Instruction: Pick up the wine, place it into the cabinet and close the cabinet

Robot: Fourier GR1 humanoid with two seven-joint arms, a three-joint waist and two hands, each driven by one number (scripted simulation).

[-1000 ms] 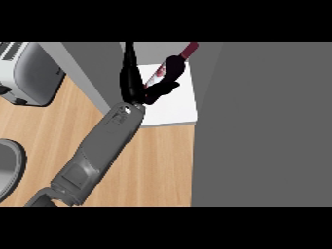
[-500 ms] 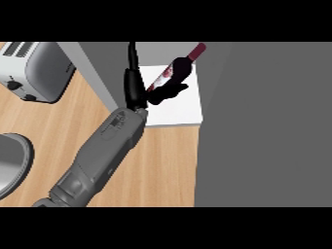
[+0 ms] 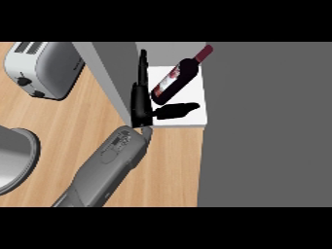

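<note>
While only one hand shows, the count is quick: one left hand (image 3: 139,104), one wine bottle (image 3: 174,80), one toaster (image 3: 43,70), one cabinet. One grey forearm (image 3: 107,165) comes in from the lower left across the wooden counter (image 3: 75,121) and ends at the front edge of the cabinet's white shelf (image 3: 197,104). The hand is released, not clenched: its fingers (image 3: 142,68) run straight up along the grey cabinet wall (image 3: 111,73) at the shelf's left edge, and the thumb (image 3: 177,110) sticks out to the right near the shelf's front edge. The shelf holds one thing, the wine bottle, dark with a pale label, seen tilted with its base toward the hand and its neck toward the shelf's back right corner. Its base sits in the gap between fingers and thumb; whether either touches the glass cannot be told. The toaster stands at the counter's back left, right beside the cabinet. One grey rounded object (image 3: 7,155), cut off by the view, sits at the counter's left edge. One flat dark grey panel (image 3: 276,121) fills the right side, beside the shelf.
</note>
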